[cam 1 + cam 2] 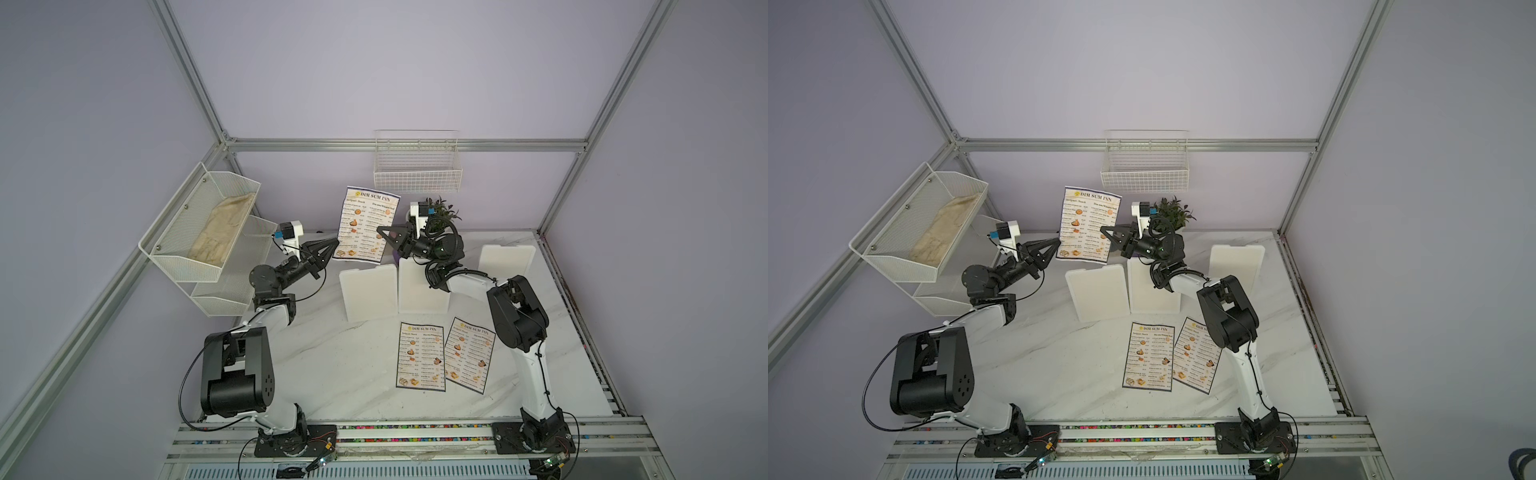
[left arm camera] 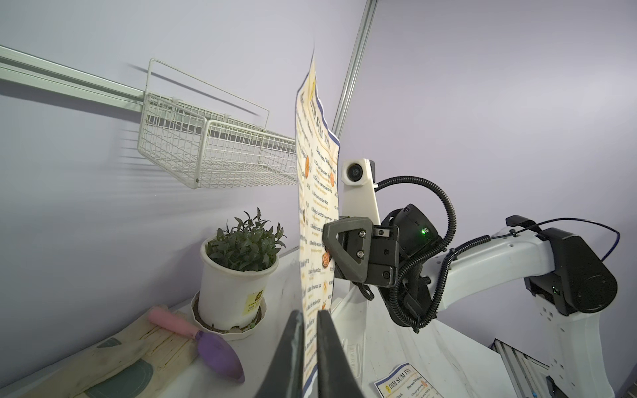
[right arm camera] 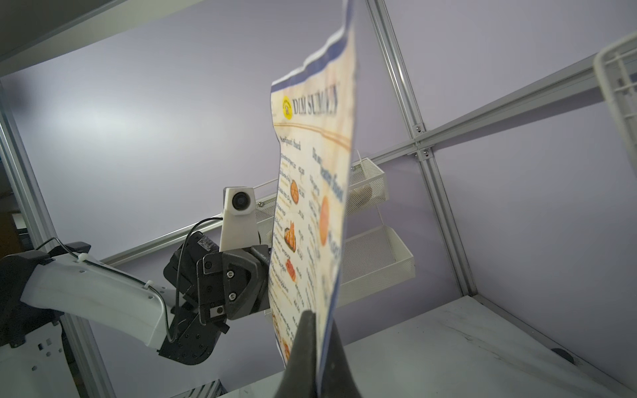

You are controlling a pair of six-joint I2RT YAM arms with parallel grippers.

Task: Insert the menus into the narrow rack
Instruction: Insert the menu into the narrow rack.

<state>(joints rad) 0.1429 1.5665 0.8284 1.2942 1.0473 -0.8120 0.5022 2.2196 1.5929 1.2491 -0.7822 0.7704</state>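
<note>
One menu (image 1: 365,224) (image 1: 1088,224) hangs upright in the air between my two grippers, below and left of the narrow white wire rack (image 1: 417,174) (image 1: 1144,174) on the back wall. My right gripper (image 1: 379,230) (image 3: 319,312) is shut on the menu's right edge. My left gripper (image 1: 336,241) (image 2: 310,312) is at its lower left edge, its fingers a small gap apart with the sheet (image 2: 315,206) between them. Two more menus (image 1: 420,356) (image 1: 469,355) lie flat side by side on the table near the right arm.
A two-tier mesh shelf (image 1: 199,224) holding a beige cloth juts from the left wall beside the left arm. A potted plant (image 1: 440,212) stands under the rack. Three white boards (image 1: 368,295) (image 1: 505,257) stand upright mid-table. A pink-handled purple trowel (image 2: 206,344) lies by the pot.
</note>
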